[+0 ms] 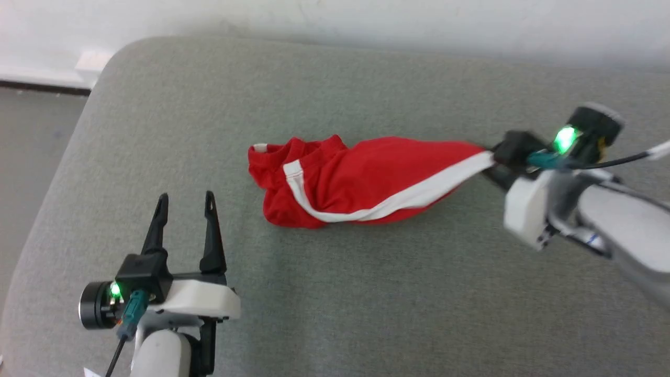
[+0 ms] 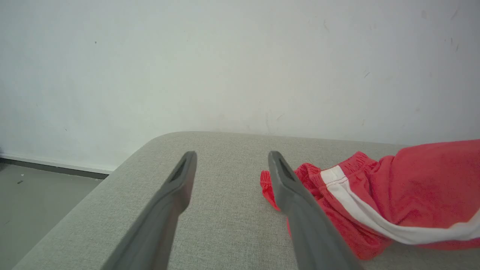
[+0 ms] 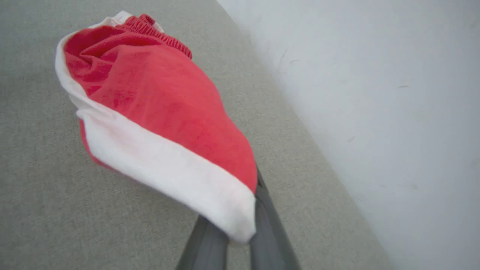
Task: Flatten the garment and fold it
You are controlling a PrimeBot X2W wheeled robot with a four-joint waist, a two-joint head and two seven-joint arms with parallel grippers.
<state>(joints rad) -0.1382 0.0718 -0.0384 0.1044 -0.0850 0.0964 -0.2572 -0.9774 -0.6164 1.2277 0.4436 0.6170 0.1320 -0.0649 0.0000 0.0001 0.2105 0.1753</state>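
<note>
**Right claw clamped on banded corner of shorts; left claw wide and empty**

**Head view.** The garment (image 1: 366, 178) lies bunched near the middle of the grey padded surface (image 1: 366, 293). It is drawn into a taper toward the right claw (image 1: 489, 159), which grips its white-banded end. The stretched shape suggests this end is being pulled outward to spread the cloth. The left claw (image 1: 186, 201) hovers over the front left of the surface with jaws wide and nothing in them, well apart from the crumpled end. It appears placed to take that end next. Fabric and the claw's own housing cover the right fingertips, so the contact itself cannot be inspected here.

**Left wrist view.** The two fingers (image 2: 180, 187) stand wide apart above the surface. The gathered waistband end lies just beyond one of them, which hides part of it. Whether they touch cannot be told. The garment is cut off at the frame edge.

**Right wrist view.** The white band drapes over the narrowly closed fingers, and the cloth lifts clear of the surface near the grip. The pads are hidden, so the number of layers caught cannot be determined. The leg openings cannot be made out among the far folds.
</note>
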